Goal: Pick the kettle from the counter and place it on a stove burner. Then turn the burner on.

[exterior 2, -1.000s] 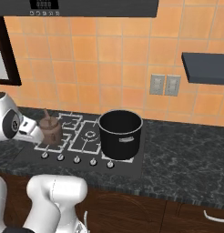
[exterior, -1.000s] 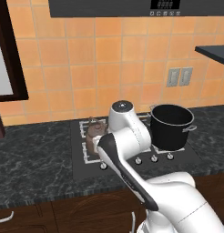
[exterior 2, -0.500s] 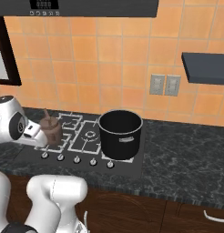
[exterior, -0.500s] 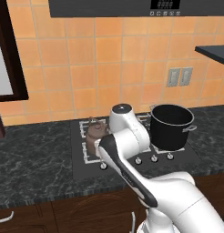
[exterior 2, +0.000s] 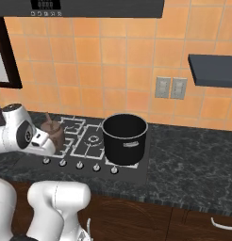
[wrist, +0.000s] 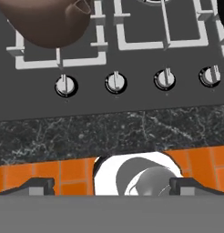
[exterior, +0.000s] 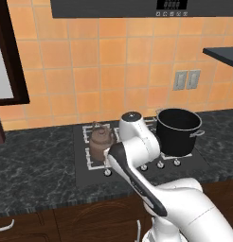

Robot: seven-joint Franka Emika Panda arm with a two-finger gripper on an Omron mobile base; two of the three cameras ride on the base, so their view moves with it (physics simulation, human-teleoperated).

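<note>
Where grate is wire, kettle (exterior: pixel 100 143) squats.

Black pot (exterior: pixel 178 130) on the cooktop's right side — tiles behind

A row of silver knobs (wrist: pixel 115 83) lines the front edge of the black cooktop (exterior 2: pixel 136 168); two grey wall outlets (exterior 2: pixel 170 88) sit on the orange tiled wall (exterior: pixel 113 71) — left of a dark shelf (exterior 2: pixel 214 70).

I can read no text anywhere; the small lit display (exterior: pixel 171 4) on the dark appliance panel at twelve o'clock is too blurred to make out.
</note>
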